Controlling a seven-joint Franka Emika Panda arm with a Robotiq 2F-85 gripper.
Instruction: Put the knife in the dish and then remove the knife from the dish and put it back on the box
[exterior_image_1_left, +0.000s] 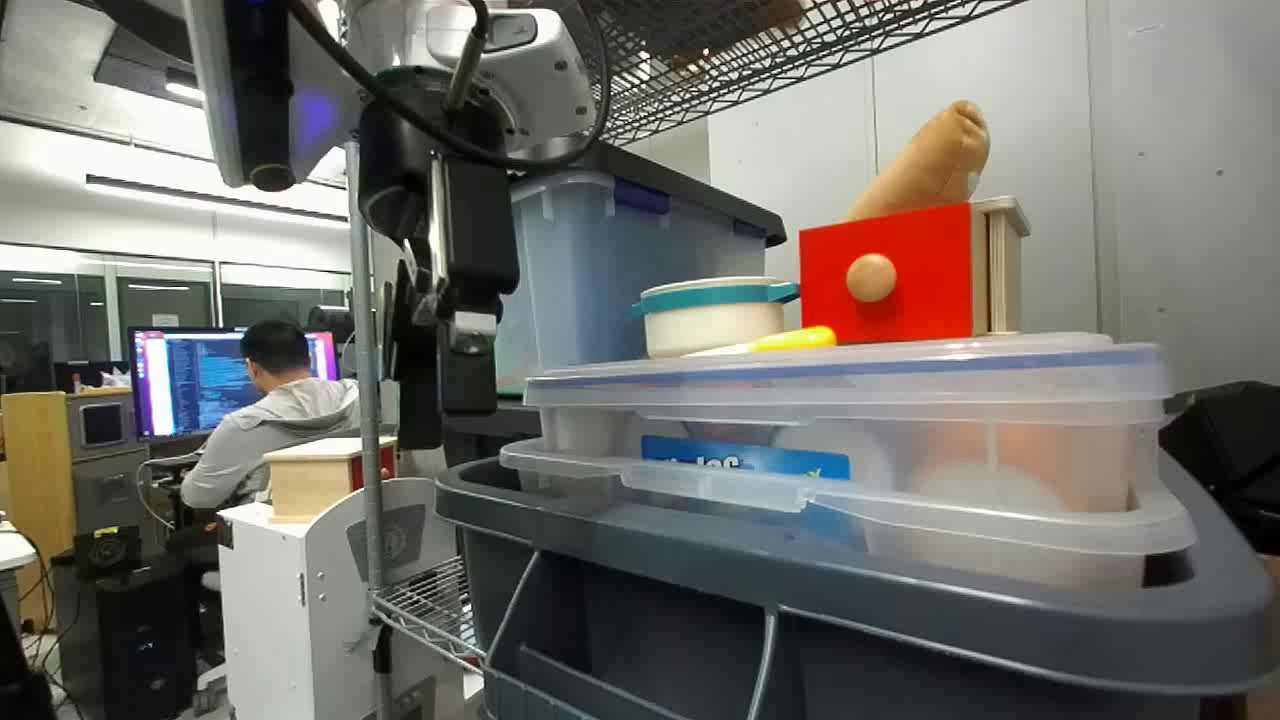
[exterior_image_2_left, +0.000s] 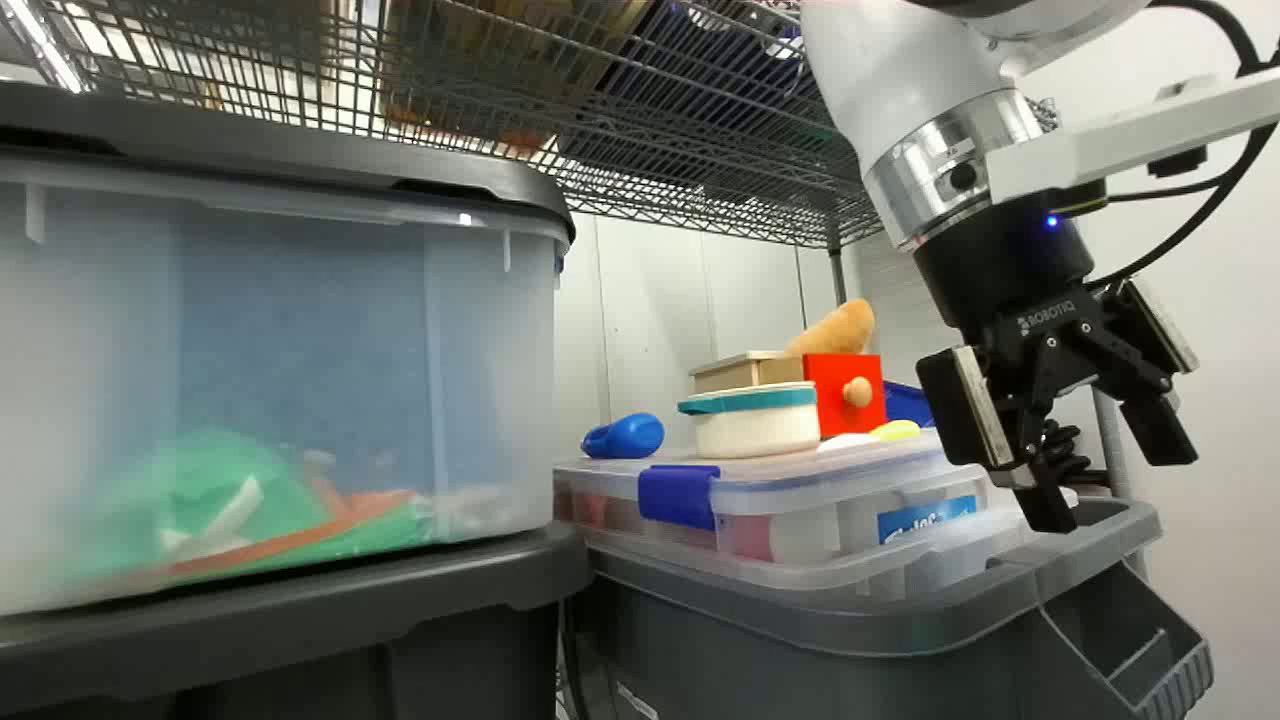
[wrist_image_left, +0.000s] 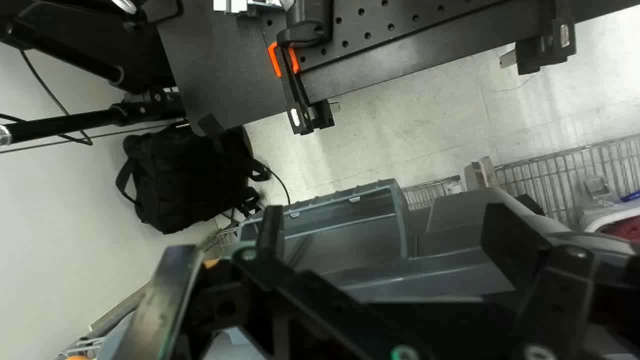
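The knife, yellow handle (exterior_image_1_left: 795, 339) and pale blade, lies on the lid of the translucent box (exterior_image_1_left: 1000, 385), beside the cream dish (exterior_image_1_left: 712, 325) with its teal band. Both exterior views show this; there the knife (exterior_image_2_left: 896, 430) is partly seen, just in front of the dish (exterior_image_2_left: 757, 432) and on the box (exterior_image_2_left: 790, 492). My gripper (exterior_image_2_left: 1112, 478) hangs off the box's end, apart from everything, its fingers spread with nothing between them. In the wrist view the gripper (wrist_image_left: 389, 225) frames only the grey tote's end; knife, dish and box's contents are out of that view.
A red-fronted drawer (exterior_image_1_left: 890, 275) with a tan plush (exterior_image_1_left: 930, 160) stands behind the knife. A blue object (exterior_image_2_left: 625, 437) lies past the dish. The tall dark-lidded bin (exterior_image_2_left: 300, 330) flanks the box. A grey tote (exterior_image_1_left: 860, 570) carries the box, and a wire shelf (exterior_image_2_left: 600, 120) hangs overhead.
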